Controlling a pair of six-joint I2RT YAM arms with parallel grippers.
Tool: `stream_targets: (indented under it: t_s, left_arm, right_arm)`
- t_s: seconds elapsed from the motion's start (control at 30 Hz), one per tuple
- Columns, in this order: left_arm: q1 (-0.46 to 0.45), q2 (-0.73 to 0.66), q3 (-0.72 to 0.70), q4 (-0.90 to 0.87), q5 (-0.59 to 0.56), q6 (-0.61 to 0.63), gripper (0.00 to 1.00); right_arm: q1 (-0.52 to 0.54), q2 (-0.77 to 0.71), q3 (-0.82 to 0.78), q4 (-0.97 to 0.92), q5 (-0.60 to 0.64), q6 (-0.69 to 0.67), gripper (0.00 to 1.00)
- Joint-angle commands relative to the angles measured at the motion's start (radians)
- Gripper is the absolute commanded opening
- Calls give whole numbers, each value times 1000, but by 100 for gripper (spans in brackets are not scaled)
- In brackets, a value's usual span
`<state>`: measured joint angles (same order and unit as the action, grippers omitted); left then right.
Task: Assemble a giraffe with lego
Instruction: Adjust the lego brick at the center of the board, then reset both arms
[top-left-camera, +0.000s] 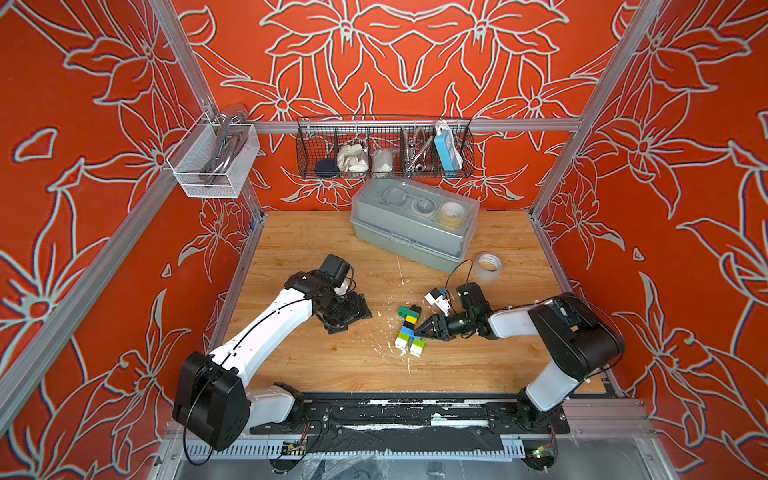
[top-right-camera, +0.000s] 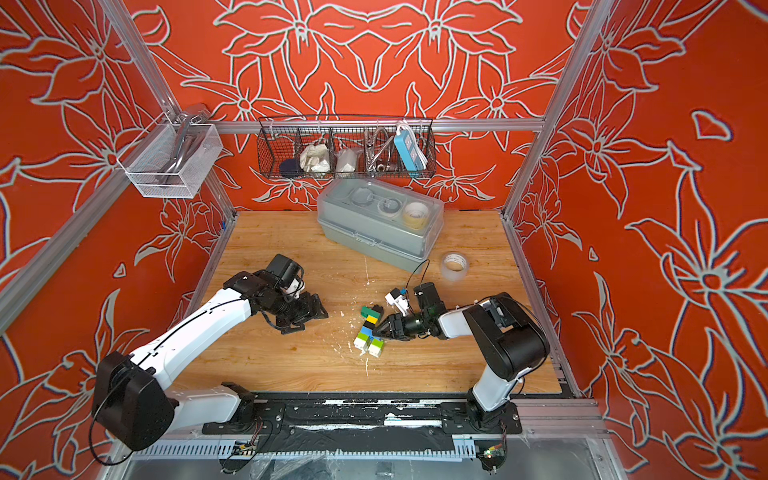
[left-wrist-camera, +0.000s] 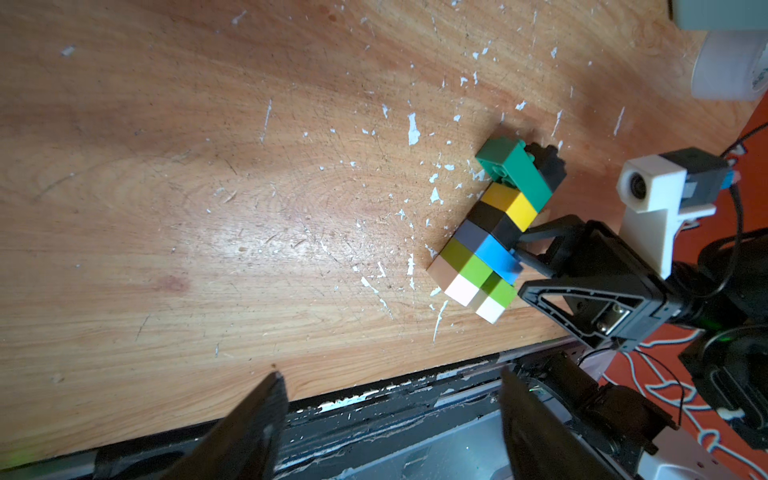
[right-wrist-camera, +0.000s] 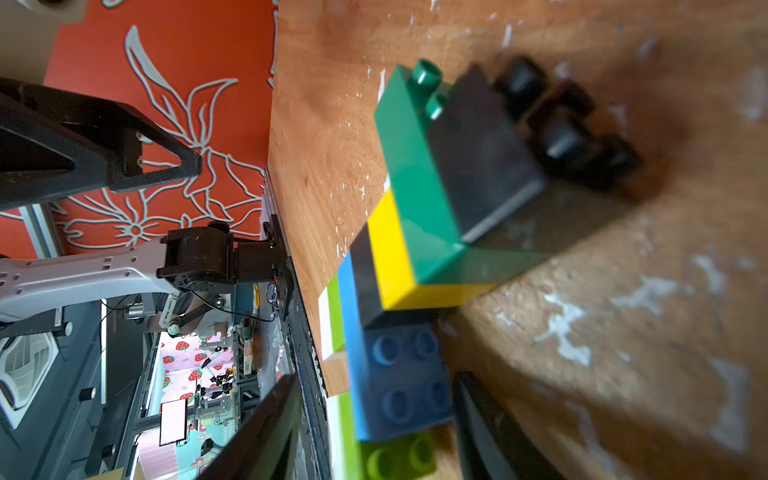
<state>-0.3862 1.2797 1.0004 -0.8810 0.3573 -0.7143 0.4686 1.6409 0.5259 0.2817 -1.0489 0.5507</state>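
Giraffe (top-left-camera: 409, 328): lying flat on surface (top-left-camera: 316, 361), green-black head toward 12 o'clock, white-lime legs toward 6. Right hand (top-left-camera: 419, 329), 3 o'clock, released astride blue body. Left hand (left-wrist-camera: 390, 376), 9 o'clock, released.

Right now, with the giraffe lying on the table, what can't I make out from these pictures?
- The giraffe, underside: pressed against the table in every view.
- Its legs: cut off by the edge of the right wrist view. Its head is partly blurred there.
- Whether the right gripper touches it: too small in both top views, blurred in the right wrist view.
- Wire basket, contents: too small, behind mesh.
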Motion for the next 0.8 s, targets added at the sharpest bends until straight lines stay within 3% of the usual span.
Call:
stream_targets:
  t_s: [0.0, 0.1, 0.23, 0.33, 0.5, 0.63, 0.7, 0.77]
  left_arm:
    - [4, -1, 12, -21, -38, 13, 86]
    - [7, 20, 31, -30, -69, 35, 97]
    - [7, 33, 65, -28, -104, 55, 100]
    - [8, 22, 122, -49, -153, 99, 99]
    - [13, -9, 208, -67, -315, 177, 99]
    - [28, -50, 182, 22, -547, 202, 100]
    - [32, -60, 136, 131, -605, 289, 100]
    - [37, -70, 66, 264, -648, 363, 100]
  right_arm:
    - [-15, -99, 48, -274, 112, -133, 68]
    - [-16, -169, 65, -421, 178, -189, 75]
    - [-26, -272, 99, -612, 334, -233, 81]
    - [-44, -426, 150, -784, 521, -267, 99]
    - [-92, -641, 296, -960, 803, -331, 100]
    - [-142, -675, 372, -926, 933, -351, 100]
    - [-192, -651, 352, -839, 1020, -282, 100]
    - [-230, -592, 299, -750, 1170, -131, 100]
